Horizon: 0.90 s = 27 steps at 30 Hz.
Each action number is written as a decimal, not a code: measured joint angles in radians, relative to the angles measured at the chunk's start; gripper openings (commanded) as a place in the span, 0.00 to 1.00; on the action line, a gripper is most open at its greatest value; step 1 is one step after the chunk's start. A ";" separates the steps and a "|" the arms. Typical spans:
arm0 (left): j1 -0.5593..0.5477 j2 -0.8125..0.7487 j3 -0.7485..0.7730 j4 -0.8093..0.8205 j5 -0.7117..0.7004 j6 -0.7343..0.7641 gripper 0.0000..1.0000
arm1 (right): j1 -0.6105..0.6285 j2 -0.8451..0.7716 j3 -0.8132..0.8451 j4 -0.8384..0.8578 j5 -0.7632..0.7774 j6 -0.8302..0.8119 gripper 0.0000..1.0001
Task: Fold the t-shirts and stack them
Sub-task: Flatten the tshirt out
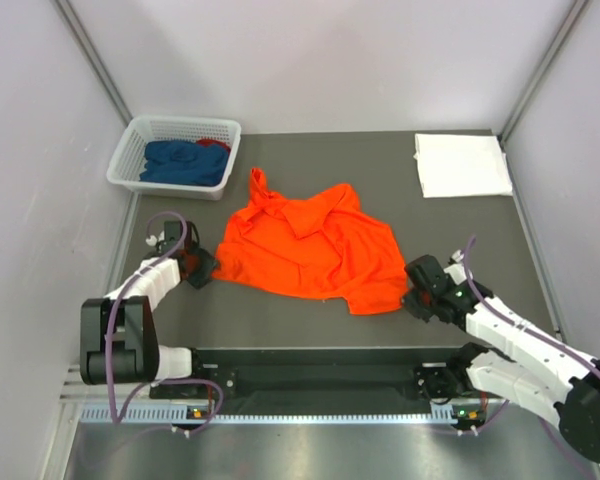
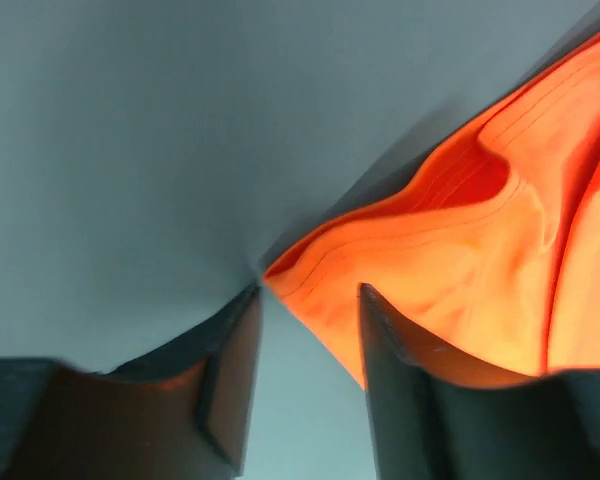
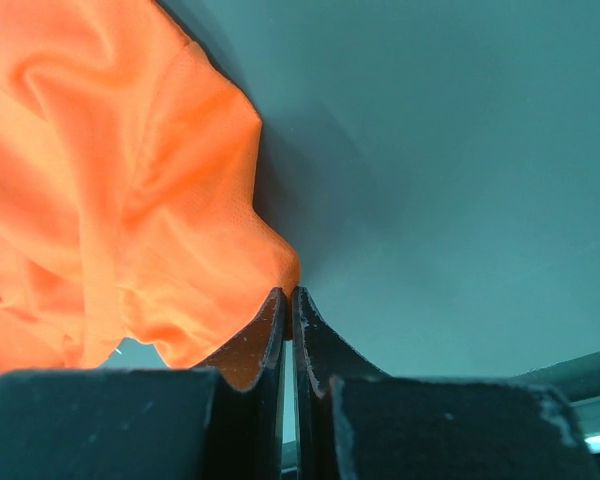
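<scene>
An orange t-shirt (image 1: 310, 245) lies crumpled on the dark table. My left gripper (image 1: 202, 268) sits at the shirt's near left corner, open, with the hem corner (image 2: 310, 275) just ahead of and between its fingertips. My right gripper (image 1: 417, 295) is at the shirt's near right corner and is shut on a pinch of the orange cloth (image 3: 280, 265). A folded white t-shirt (image 1: 462, 164) lies flat at the back right.
A white plastic basket (image 1: 175, 156) at the back left holds blue and red clothes. Grey walls enclose the table on the left, back and right. A black rail runs along the near edge.
</scene>
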<state>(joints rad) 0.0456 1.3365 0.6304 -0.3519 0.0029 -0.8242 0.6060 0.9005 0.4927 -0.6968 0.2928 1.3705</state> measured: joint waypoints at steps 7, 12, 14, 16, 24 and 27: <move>0.001 0.023 -0.020 0.064 0.011 -0.022 0.00 | 0.000 -0.010 0.000 0.000 0.015 -0.011 0.00; 0.000 -0.026 -0.015 0.029 0.050 -0.006 0.00 | 0.000 -0.013 0.044 -0.045 0.056 -0.064 0.00; -0.005 -0.108 0.017 -0.029 0.084 0.013 0.00 | 0.000 -0.024 0.121 -0.080 0.084 -0.135 0.00; -0.017 -0.202 0.108 -0.100 0.101 0.031 0.00 | 0.000 -0.043 0.249 -0.108 0.132 -0.230 0.00; -0.041 -0.379 0.715 -0.204 0.183 0.049 0.00 | 0.001 -0.161 0.769 -0.137 0.286 -0.571 0.00; -0.041 -0.366 0.889 -0.269 0.232 0.050 0.00 | 0.000 -0.167 0.977 -0.176 0.319 -0.682 0.00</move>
<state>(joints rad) 0.0044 0.9703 1.5192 -0.6209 0.2344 -0.7746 0.6064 0.7338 1.4696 -0.8726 0.6117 0.6884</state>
